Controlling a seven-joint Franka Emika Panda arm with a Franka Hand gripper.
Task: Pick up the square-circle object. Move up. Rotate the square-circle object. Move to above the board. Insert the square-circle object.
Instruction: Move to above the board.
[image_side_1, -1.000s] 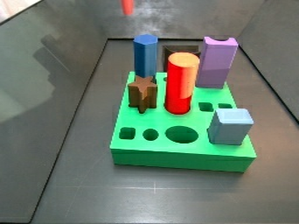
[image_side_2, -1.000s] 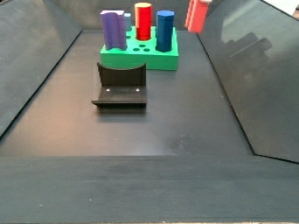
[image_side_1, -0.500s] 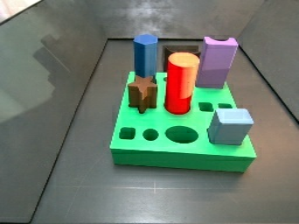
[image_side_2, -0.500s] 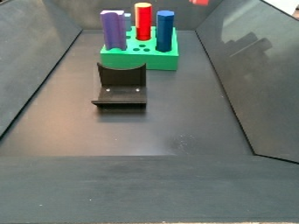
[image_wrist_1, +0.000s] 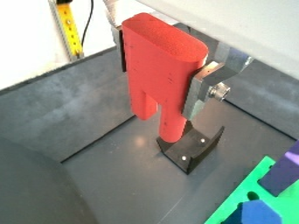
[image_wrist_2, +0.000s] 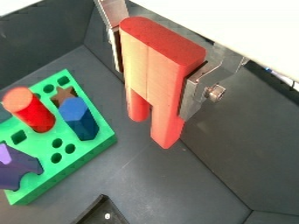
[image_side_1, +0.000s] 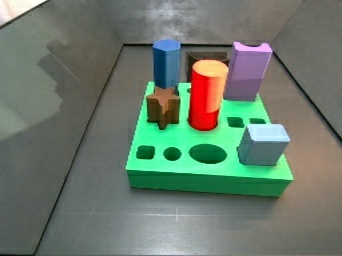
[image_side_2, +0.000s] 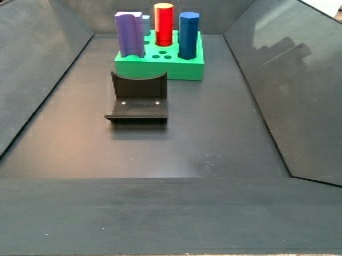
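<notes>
Gripper (image_wrist_1: 158, 74) status: you see both fingers clamped on the square-circle object (image_wrist_2: 160, 79), held high above the floor, clear of the board (image_wrist_2: 52, 144).

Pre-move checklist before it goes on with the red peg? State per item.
1. Red peg clamped in claw: ok.
2. Peg lifted off the floor, in both wrist views: ok.
3. Claw above the green board: not ok, the board lies off to the side.
4. Open holes on board: ok.
5. Which hole fits the peg: cannot tell.
6. Claw visible in side views: not ok, out of frame.
</notes>
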